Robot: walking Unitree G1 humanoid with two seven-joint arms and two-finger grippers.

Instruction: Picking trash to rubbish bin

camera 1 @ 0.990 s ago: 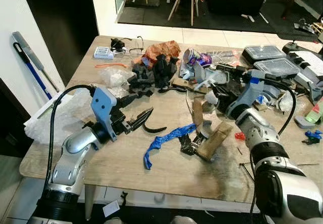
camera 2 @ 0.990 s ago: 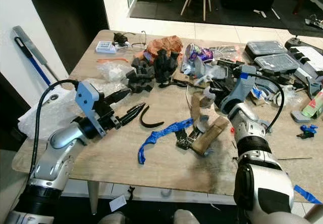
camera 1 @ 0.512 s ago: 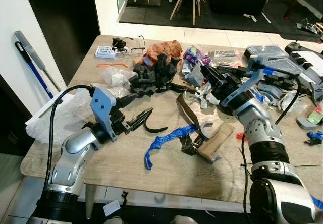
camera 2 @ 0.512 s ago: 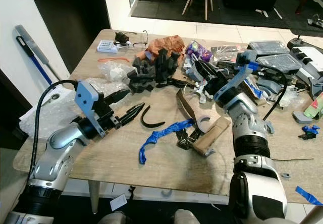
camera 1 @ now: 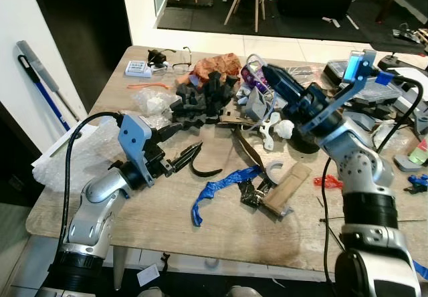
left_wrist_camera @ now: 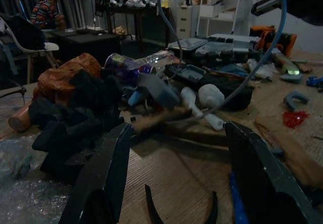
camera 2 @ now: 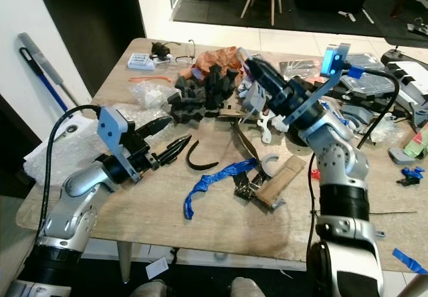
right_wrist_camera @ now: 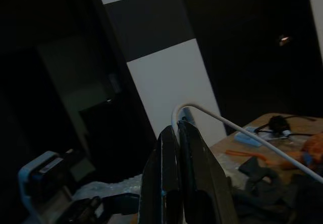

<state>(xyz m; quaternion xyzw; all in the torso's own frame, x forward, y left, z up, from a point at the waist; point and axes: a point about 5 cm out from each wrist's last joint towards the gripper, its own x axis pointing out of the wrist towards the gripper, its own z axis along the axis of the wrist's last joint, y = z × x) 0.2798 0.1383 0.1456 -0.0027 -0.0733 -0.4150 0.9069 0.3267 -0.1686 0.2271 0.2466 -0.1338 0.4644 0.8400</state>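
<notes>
Lifting above the clutter, your right hand (camera 2: 257, 71) has its fingers pinched together on a thin white cable (right_wrist_camera: 229, 120), which looks light, limp and slippery, so grip it mid-length. Your left hand (camera 1: 180, 143) sits half spread and empty. Just ahead of it on the wooden counter (camera 1: 221, 233) lie a stiff curved black strip (camera 1: 204, 170) and crumpled blue tape (camera 1: 217, 190).
</notes>
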